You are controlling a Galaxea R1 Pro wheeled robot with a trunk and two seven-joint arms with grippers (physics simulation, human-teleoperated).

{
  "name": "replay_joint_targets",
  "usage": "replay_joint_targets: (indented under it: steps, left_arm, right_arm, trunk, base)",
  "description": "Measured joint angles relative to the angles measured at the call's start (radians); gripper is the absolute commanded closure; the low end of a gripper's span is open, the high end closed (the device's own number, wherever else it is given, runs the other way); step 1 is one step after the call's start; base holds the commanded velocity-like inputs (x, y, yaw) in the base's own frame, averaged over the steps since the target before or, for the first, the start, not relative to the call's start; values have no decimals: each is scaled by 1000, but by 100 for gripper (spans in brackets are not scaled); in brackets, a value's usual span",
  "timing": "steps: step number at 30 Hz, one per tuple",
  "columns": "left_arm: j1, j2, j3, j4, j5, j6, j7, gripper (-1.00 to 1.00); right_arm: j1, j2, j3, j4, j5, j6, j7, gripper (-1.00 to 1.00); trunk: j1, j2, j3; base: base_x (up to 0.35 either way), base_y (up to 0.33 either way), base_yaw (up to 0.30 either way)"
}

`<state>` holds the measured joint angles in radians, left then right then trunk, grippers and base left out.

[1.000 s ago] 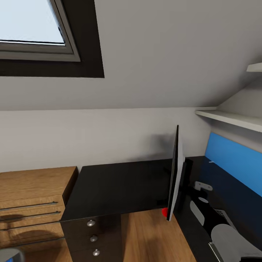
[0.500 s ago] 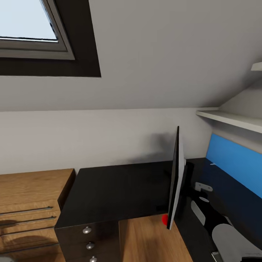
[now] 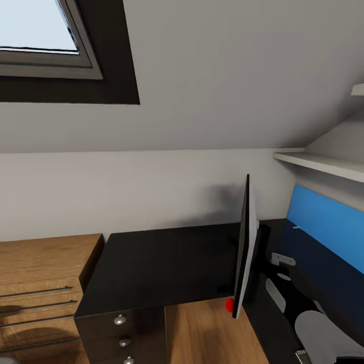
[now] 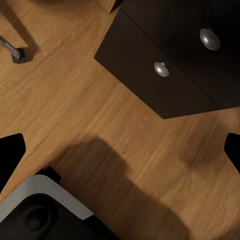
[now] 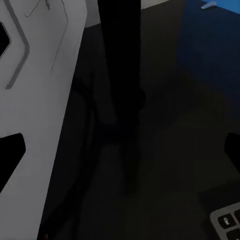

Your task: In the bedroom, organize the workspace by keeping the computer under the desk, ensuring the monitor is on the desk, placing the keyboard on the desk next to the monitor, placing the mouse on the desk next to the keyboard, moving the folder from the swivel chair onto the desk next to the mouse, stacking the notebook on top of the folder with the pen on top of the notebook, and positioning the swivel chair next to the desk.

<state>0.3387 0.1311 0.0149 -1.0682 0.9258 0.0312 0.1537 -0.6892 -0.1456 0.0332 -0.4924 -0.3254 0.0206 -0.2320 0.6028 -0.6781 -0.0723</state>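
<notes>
Surface: desk (image 3: 167,263), a large black L-shaped top with a smooth, matt face; one wing runs along the pale wall, the other along the blue wall panel (image 3: 328,227).
Drawers: black unit (image 3: 124,338) under the left end of the surface, flat fronts with round silver knobs; the left wrist view shows two of these knobs (image 4: 161,69) above the floor.
Monitor: monitor (image 3: 244,247) stands upright on the surface at the inner corner, seen edge-on as a thin slab with black front, light grey back and a small red dot at its lower corner; in the right wrist view its grey back (image 5: 45,100) and black stand (image 5: 122,75) are close.
Keyboard: a silver-grey corner with dark keys (image 5: 227,222) lies on the surface near the stand, in the right wrist view.
Floor: warm wooden planks (image 4: 100,125) with fine grain.
Nightstand: light wood cabinet (image 3: 40,283) just beside the drawer unit, with thin metal bar handles.
Wall shelf: white flat board (image 3: 323,164) above the blue panel.
Window: slanted roof window (image 3: 40,35) with grey frame and dark surround.
Left pincer: spread (image 4: 120,150), black tips at both sides of its view, holding nothing, above the floor.
Right pincer: spread (image 5: 120,155), black tips wide apart, holding nothing, over the surface behind the monitor.
</notes>
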Motion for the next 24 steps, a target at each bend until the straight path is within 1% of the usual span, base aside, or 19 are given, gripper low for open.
replay_joint_targets:
  steps: [8,15,19,24]
  left_arm:
    - [0,-1,0,0,2,0,-1,-100]
    - [0,-2,0,0,2,1,-2,-100]
    - [0,-2,-1,0,2,1,-2,-100]
    - [0,-2,-1,0,2,1,-2,-100]
  right_arm:
    - [-2,-1,0,0,1,1,-1,-100]
    - [-32,-2,1,10,1,3,-1,-100]
    - [-51,-5,1,16,1,29,0,-100]
    - [-56,-6,1,16,1,44,0,-100]
  trunk:
    - [31,-56,-25]
    - [58,-105,-47]
    - [73,-133,-60]
    - [92,-168,-75]
  base:
    - [0,0,0]
    - [0,0,0]
    - [0,0,0]
    - [0,0,0]
